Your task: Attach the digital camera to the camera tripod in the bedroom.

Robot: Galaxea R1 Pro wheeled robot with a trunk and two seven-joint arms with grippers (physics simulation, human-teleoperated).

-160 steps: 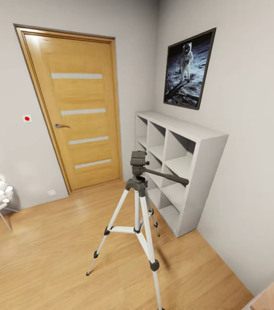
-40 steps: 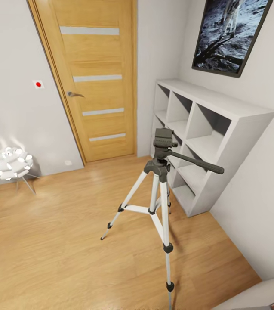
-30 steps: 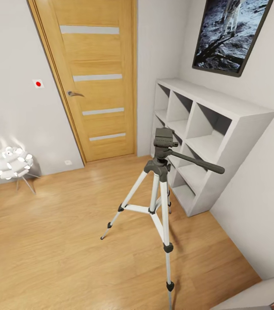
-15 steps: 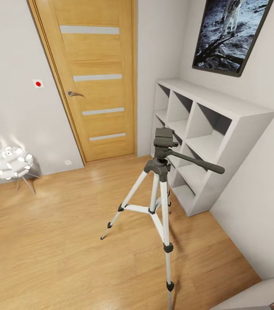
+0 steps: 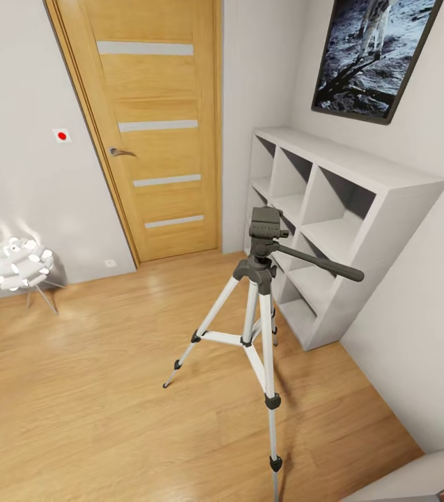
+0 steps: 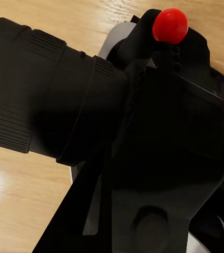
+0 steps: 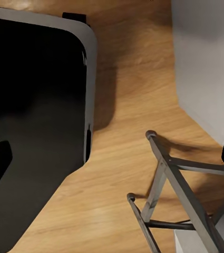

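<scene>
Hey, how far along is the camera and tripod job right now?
Not done yet: the robot faces the camera tripod, standing on the bedroom's wood floor by the white cube shelf. In hand: the digital camera, red button visible, sits close against the left wrist camera, apparently held. Left: the tripod head is bare, so the camera must still be raised and attached.

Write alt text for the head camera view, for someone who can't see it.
A camera tripod with silver-white legs and a dark head stands on a light wood floor, its top bare. A white cube shelf stands behind it by the wall, with a closed wooden door and a small white lamp further left.
</scene>
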